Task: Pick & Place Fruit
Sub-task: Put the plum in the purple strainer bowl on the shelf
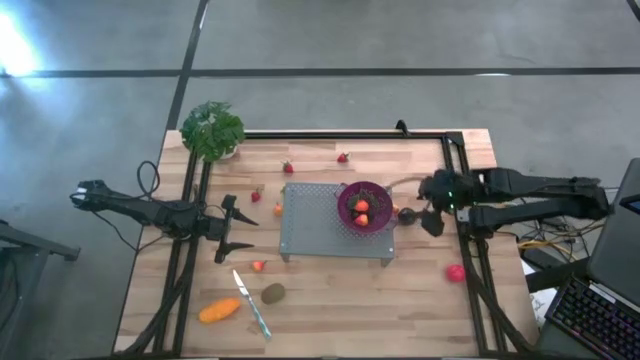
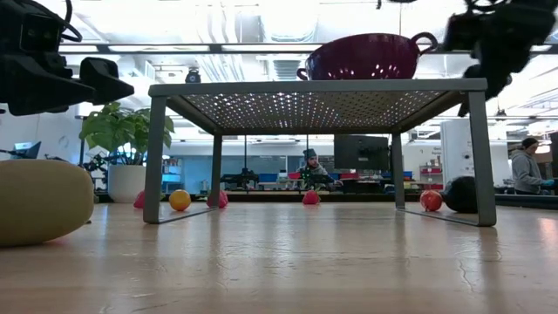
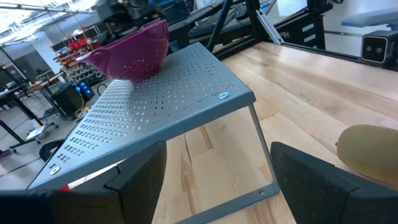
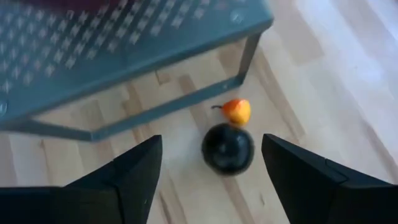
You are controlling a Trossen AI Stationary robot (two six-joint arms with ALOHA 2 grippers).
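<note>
My right gripper [image 1: 427,210] [image 4: 211,142] is open, hovering by the right end of the grey stand, above a dark round fruit [image 4: 227,148] [image 1: 407,214] and a small orange-yellow fruit [image 4: 236,111] that lie on the table. A purple colander [image 1: 363,205] on the stand holds orange-red fruits and dark green pieces. My left gripper [image 1: 236,229] [image 3: 219,149] is open, left of the stand. Strawberries lie scattered. The brown-green oval [image 1: 272,293], the orange piece [image 1: 219,311] and the pink-red ball [image 1: 456,272] rest on the table.
The perforated grey stand [image 1: 310,222] fills the table's middle. A potted plant [image 1: 212,130] stands at the far left corner. A light-handled knife [image 1: 252,303] lies near the brown-green oval. Black frame rails [image 1: 470,260] run along both sides. People show in the room behind.
</note>
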